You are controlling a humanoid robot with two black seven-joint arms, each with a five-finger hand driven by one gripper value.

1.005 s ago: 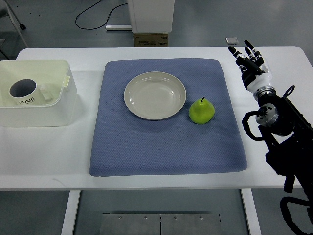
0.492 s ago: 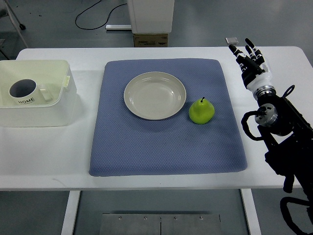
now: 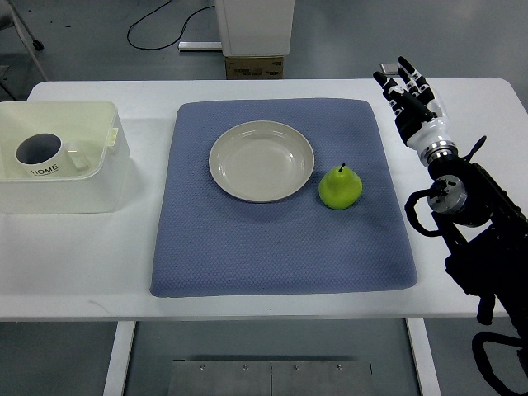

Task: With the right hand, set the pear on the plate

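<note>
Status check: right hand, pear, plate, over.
Right hand open, empty, above the mat's far right corner. Pear upright on mat, just right of the empty plate. Path clear.

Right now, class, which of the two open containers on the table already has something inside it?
The white bin at the left edge: a mug sits inside it. The plate on the blue mat is bare.

One top view is given, taken steeply downward from the robot's own side. Most of the white table (image 3: 272,264) is framed from moderate height, with grey floor (image 3: 99,41) seen beyond its far edge and below its near edge.
</note>
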